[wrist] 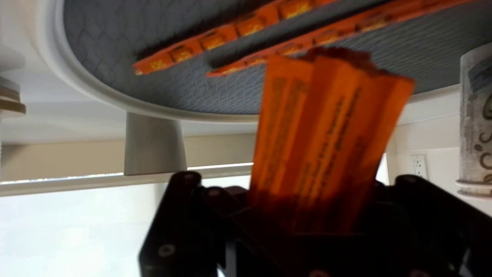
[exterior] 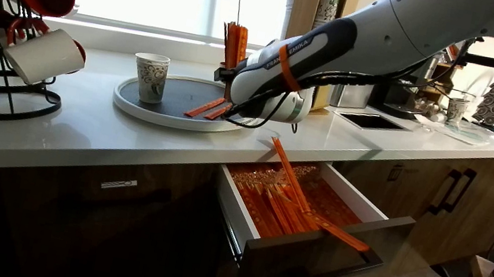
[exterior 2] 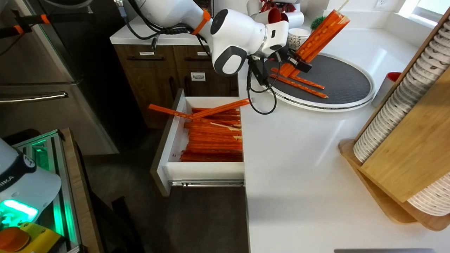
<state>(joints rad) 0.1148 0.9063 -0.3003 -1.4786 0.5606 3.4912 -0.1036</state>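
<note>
My gripper [exterior 2: 298,62] is shut on a thick bundle of orange paper-wrapped chopsticks [exterior 2: 321,37]. A thin bare stick pokes out of its upper end. The bundle stands tilted above the round grey tray [exterior: 164,120]; I cannot tell whether its lower end touches the tray. In the wrist view the bundle [wrist: 323,134] fills the space between the dark fingers [wrist: 307,207]. Two orange packets [exterior 2: 306,88] lie loose on the tray beside the bundle's lower end. A patterned paper cup [exterior: 150,81] stands upright on the tray.
An open drawer [exterior 2: 204,171] below the counter holds several orange packets [exterior 2: 214,140]. Two packets [exterior: 293,177] lie crossed on top, one over the drawer front. A mug rack [exterior: 7,86], a wooden cup holder [exterior 2: 415,140] and a white cup [exterior 2: 385,88] stand on the counter.
</note>
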